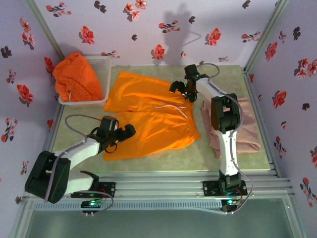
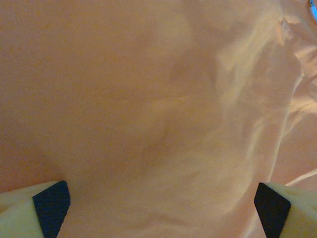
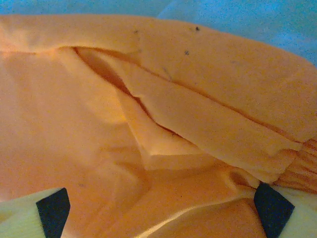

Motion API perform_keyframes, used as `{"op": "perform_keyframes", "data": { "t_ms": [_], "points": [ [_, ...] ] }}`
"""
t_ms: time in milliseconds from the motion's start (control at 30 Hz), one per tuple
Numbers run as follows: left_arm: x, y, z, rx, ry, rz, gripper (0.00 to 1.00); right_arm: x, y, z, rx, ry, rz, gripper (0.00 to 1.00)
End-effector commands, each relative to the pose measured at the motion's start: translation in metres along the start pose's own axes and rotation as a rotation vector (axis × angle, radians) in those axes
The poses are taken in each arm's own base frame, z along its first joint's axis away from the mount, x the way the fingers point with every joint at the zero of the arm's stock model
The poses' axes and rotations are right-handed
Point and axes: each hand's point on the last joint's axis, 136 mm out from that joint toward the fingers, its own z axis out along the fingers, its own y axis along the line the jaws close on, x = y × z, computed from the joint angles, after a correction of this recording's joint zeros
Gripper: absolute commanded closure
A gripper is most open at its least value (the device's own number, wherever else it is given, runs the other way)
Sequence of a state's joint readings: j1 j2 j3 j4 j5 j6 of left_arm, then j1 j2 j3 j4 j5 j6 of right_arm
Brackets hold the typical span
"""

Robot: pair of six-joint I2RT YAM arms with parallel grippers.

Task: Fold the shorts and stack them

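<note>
Shorts (image 1: 148,124) spread flat beneath both wide-parted jaws.

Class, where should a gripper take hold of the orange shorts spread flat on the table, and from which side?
Probably the near leg's left hem, approached low from the left: the orange shorts lie flat, so only edges offer fabric to pinch.

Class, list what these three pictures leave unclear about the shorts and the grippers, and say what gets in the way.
- Pink shorts, top view: the right arm crosses them, hiding how they are folded.
- Orange shorts in the basket, top view: bunched, shape unreadable.
- Spread orange shorts, left wrist view: too close and washed out to tell which part.
- Left gripper, same view: open, but whether its tips touch the cloth is unclear.
</note>
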State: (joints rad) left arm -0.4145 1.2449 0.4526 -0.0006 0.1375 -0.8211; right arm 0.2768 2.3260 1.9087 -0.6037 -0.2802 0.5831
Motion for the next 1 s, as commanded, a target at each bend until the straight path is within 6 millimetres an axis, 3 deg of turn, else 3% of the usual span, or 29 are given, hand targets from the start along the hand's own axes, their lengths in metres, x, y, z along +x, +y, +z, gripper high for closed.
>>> {"op": "perform_keyframes", "data": {
  "t_ms": [0, 167, 333, 467, 533, 700, 833, 967],
  "points": [
    [-0.003, 0.003, -0.001, -0.006, -0.036, -0.014, 0.01, -0.009, -0.054, 0.014, 0.157, 0.011, 0.055, 0.01],
    [-0.015, -0.011, -0.007, 0.019, -0.056, 0.002, 0.01, -0.027, -0.07, 0.016, 0.171, -0.004, 0.106, 0.01],
    [-0.038, -0.039, -0.044, 0.076, -0.127, 0.02, 0.01, -0.041, -0.063, 0.005, 0.148, -0.051, 0.125, 0.01],
    [-0.031, -0.025, -0.072, 0.026, -0.149, -0.067, 0.01, -0.053, -0.043, -0.016, 0.074, -0.112, 0.14, 0.01],
    [-0.019, -0.01, -0.084, -0.013, -0.153, -0.13, 0.01, -0.059, -0.027, -0.033, 0.013, -0.159, 0.14, 0.01],
    [0.011, 0.035, -0.107, -0.154, -0.178, -0.249, 0.03, -0.066, 0.011, -0.1, -0.132, -0.302, 0.109, 0.01],
    [0.032, 0.057, -0.11, -0.205, -0.167, -0.378, 0.08, -0.047, 0.029, -0.154, -0.195, -0.39, 0.023, 0.01],
    [0.044, 0.066, -0.102, -0.226, -0.143, -0.434, 0.12, -0.015, 0.033, -0.195, -0.209, -0.45, -0.083, 0.01]
  ]
}}
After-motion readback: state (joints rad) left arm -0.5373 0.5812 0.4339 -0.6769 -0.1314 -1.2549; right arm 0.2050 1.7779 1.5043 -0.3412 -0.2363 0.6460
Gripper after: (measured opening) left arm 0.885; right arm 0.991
